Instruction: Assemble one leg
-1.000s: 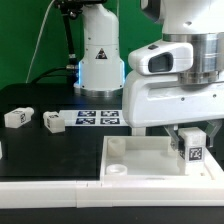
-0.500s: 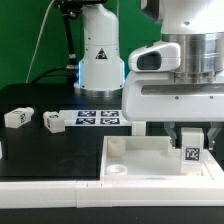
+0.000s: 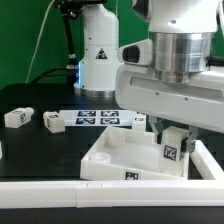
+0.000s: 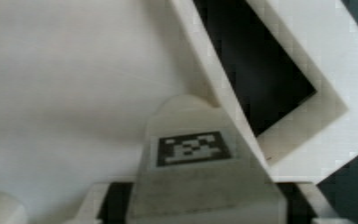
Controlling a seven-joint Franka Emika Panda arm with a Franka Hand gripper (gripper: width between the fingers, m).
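My pincer [image 3: 172,146] is clamped on a leg [image 3: 171,150], held inside the white tray [image 3: 108,157] at the table's [image 3: 40,152] front right corner, the tray tilted. My own arm hides only a little of the tray's right part. Only the wrist view shows the leg's tag [image 4: 194,148] close up; only the exterior view shows two more legs [image 3: 17,116] [image 3: 54,122] near the left edge.
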